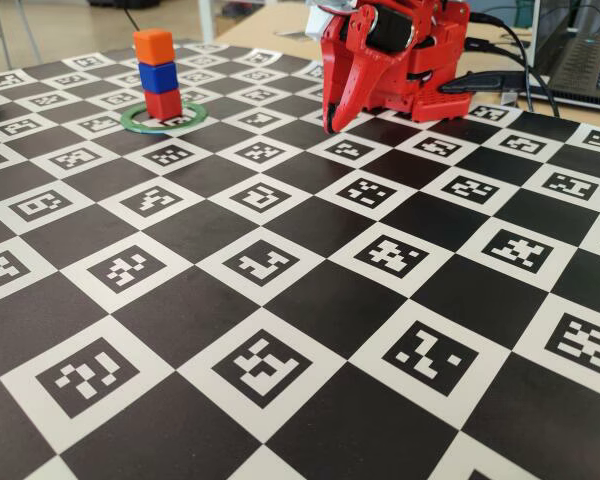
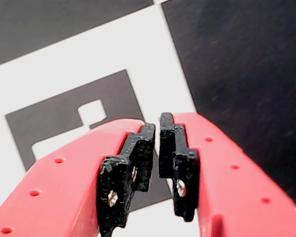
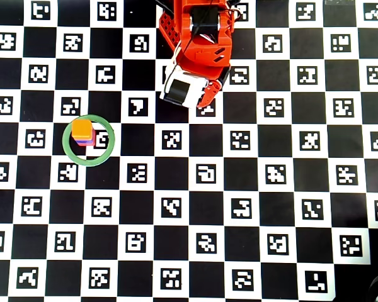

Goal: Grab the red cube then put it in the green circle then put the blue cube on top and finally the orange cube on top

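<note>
Nearest your wrist camera are the gripper's two black fingertip pads, drawn almost together with only a thin sliver of light between them and nothing held there; beneath them lies the checkered marker board, one white square and its black code pattern filling the view.

Fixed view: the gripper points down at the board close to the arm's own base, tip just above or touching the surface, which of the two you cannot tell. Well apart from it, toward the far left, stands the finished stack. The red cube sits at the bottom inside the green circle, the blue cube rests on it, and the orange cube crowns the column. The three are slightly offset but upright.

Overhead view: the orange cube hides most of what is below, and the column stands inside the green circle, toward its upper left rim.

Judged from this, all three placements are done; you have nothing left to stack, and the arm appears parked clear of the tower.
</note>
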You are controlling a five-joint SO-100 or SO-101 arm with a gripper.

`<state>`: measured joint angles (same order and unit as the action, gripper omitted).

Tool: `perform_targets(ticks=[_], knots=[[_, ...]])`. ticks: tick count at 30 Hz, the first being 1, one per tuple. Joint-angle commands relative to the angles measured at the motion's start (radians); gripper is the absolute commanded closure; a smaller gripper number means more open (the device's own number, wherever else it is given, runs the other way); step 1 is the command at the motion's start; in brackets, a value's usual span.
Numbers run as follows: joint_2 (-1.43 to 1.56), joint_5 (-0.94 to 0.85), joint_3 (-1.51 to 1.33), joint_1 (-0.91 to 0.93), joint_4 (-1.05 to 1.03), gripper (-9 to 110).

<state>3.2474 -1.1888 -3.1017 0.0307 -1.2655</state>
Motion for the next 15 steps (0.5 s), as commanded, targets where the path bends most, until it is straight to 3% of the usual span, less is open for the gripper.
perform_targets(ticks=[1,15], knots=[[0.020,-0.011,-0.006,0.006,-0.049,107],[0.112,-0.109,-0.067,-0.005,-0.077,107]])
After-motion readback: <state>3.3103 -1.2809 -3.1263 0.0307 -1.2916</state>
